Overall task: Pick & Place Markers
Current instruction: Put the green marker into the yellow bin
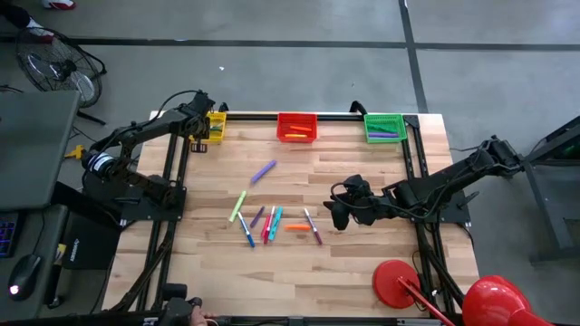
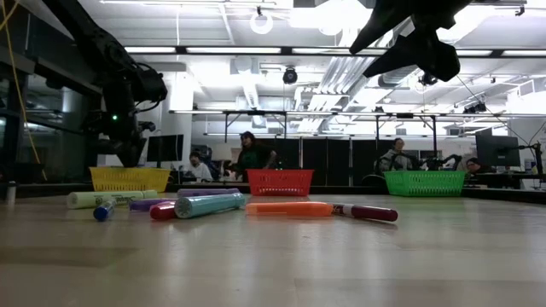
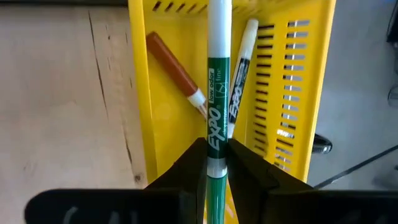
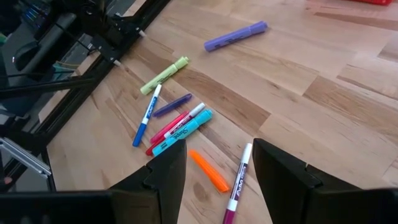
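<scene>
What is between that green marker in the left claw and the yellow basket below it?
Nothing visible. The left claw holds the green marker right over the open yellow basket, where two markers already lie off to the sides.

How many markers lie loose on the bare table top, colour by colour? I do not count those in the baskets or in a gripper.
purple markers: 2
yellow-green marker: 1
blue marker: 1
light blue marker: 1
red marker: 1
orange marker: 1
magenta marker: 1
Total: 8
</scene>
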`<state>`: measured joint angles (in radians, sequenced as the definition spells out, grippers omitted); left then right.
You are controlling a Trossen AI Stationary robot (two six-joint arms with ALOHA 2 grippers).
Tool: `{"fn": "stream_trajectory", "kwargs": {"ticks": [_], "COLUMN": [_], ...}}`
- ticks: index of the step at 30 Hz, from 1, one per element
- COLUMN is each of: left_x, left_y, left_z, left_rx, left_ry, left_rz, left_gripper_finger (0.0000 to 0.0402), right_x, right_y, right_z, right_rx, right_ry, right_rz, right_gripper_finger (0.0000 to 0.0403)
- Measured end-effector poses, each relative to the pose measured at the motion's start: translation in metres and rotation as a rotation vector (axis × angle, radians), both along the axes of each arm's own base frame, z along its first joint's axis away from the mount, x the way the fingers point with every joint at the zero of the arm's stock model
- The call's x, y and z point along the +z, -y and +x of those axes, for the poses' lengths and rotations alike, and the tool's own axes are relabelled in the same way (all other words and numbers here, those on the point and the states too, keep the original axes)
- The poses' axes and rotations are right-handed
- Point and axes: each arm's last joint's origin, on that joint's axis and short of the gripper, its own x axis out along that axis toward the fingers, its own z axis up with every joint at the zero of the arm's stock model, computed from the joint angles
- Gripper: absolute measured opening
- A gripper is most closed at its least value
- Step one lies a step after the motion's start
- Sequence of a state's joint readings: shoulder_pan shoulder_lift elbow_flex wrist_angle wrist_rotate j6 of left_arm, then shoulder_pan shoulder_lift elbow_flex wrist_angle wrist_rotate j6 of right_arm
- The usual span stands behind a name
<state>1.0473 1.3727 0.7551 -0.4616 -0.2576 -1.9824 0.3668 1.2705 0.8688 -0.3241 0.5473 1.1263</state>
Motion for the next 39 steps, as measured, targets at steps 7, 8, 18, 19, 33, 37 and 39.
{"fn": "stream_trajectory", "kwargs": {"ticks": [7, 8, 18, 19, 33, 37, 39], "left_x": [0.0001, 0.0, 0.0049, 0.005, 0.0056, 0.0047, 0.004], "left_y": [0.0, 0.0, -0.0069, -0.007, -0.0076, -0.0065, -0.0056], "left_z": [0.0008, 0.0009, 0.005, 0.0051, 0.0056, 0.005, 0.0045], "left_rx": [-0.023, -0.025, -0.094, -0.096, -0.126, -0.126, -0.131], "left_ry": [0.013, 0.015, 0.023, 0.025, 0.012, 0.006, -0.002], "left_rz": [-0.007, -0.008, 0.079, 0.078, 0.087, 0.072, 0.061], "left_gripper_finger": [0.0054, 0.0054, 0.0054, 0.0054, 0.0054, 0.0054, 0.0054], "right_x": [0.0, 0.0, 0.0, 0.0, -0.0001, -0.0001, -0.0001], "right_y": [0.0, 0.0, 0.0, 0.0, 0.0001, 0.0, 0.0], "right_z": [0.0, 0.0, 0.0, 0.0, 0.0, 0.0, 0.0], "right_rx": [0.004, 0.004, 0.009, 0.01, 0.018, 0.02, 0.02], "right_ry": [-0.002, -0.002, -0.004, -0.005, -0.009, -0.009, -0.009], "right_rz": [-0.002, -0.003, -0.01, -0.012, -0.024, -0.026, -0.026], "right_gripper_finger": [0.0173, 0.0173, 0.0173, 0.0173, 0.0173, 0.0173, 0.0173]}}
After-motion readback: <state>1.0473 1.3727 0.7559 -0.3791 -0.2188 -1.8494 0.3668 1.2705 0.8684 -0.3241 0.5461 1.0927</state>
